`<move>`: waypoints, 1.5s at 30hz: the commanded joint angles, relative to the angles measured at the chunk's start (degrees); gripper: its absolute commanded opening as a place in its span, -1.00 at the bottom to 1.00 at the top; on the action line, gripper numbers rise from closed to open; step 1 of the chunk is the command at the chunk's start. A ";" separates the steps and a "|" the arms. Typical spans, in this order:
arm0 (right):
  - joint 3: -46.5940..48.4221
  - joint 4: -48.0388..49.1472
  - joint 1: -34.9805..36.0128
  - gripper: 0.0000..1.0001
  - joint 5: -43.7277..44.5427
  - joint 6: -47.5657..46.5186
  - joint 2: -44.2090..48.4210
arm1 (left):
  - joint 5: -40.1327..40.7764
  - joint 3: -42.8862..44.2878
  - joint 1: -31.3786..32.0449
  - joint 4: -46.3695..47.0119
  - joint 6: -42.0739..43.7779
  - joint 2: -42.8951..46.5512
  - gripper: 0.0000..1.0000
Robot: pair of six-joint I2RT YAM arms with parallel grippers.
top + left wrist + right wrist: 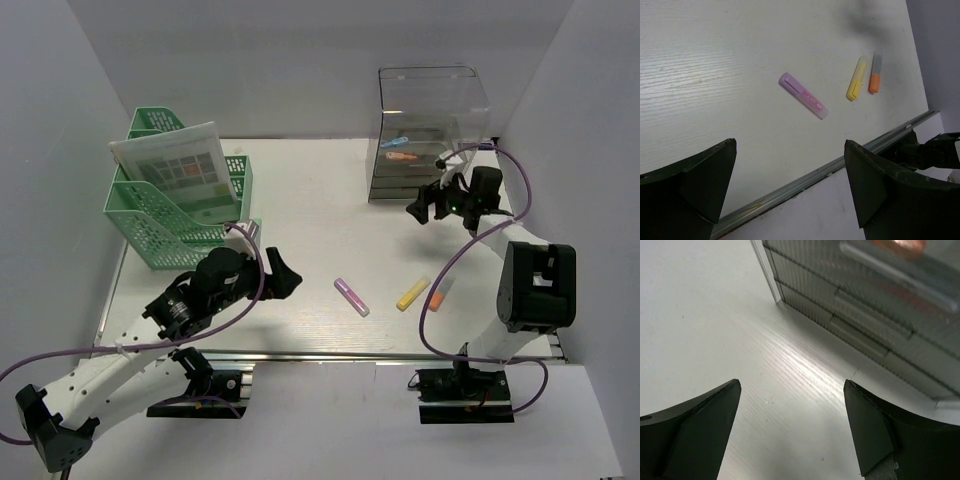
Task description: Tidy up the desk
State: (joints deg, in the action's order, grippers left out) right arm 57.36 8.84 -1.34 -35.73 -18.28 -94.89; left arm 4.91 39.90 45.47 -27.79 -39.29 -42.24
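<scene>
Overhead, we record the desk [300, 190] as a white tabletop between pale grey walls, with its silver rail [330, 354] along the near edge. A green mesh file holder [165, 225] stands at the far left with a printed sheet [180, 170] leaning in it. A clear drawer unit [425, 140] stands at the far right corner. Three highlighters lie near the front rail: a purple one [351, 297] by itself, then a yellow one [413, 293] and an orange one [437, 296] close together to its right.

The left gripper [288, 275] hangs over the desk just in front of the file holder, its fingers spread and grasping nothing. The right gripper [420, 205] hovers just in front of the drawer unit, likewise released and empty.

The left wrist view confirms what the overhead view only suggests: the yellow and orange highlighters lie side by side with a narrow gap between them, and the purple one lies at a slant, well apart from both. It shows neither the file holder nor the drawer unit.

The right wrist view shows the ribbed drawer fronts at close range and bare desk between the dark fingers [700, 415]. No highlighter on the desk appears in it. Small blue and orange items sit in the unit's upper part in the overhead view; they may be pens, but we cannot tell at this size.
</scene>
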 commanded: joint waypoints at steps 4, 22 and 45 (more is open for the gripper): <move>-6.21 10.50 -2.61 0.78 -2.94 13.44 4.37 | -0.33 -0.35 -0.30 0.89 -1.93 2.34 0.96; -5.77 37.28 -9.11 -0.24 -7.87 60.99 -16.02 | -0.60 1.06 -0.30 1.86 -3.07 -1.88 0.96; 2.92 53.03 -8.15 -0.25 0.57 81.65 -29.82 | -1.83 1.85 -0.30 5.73 -3.95 -7.95 0.95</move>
State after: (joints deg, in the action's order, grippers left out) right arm 57.45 57.49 -9.93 -36.93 61.12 -123.72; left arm 3.77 40.14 45.45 -23.62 -42.94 -50.22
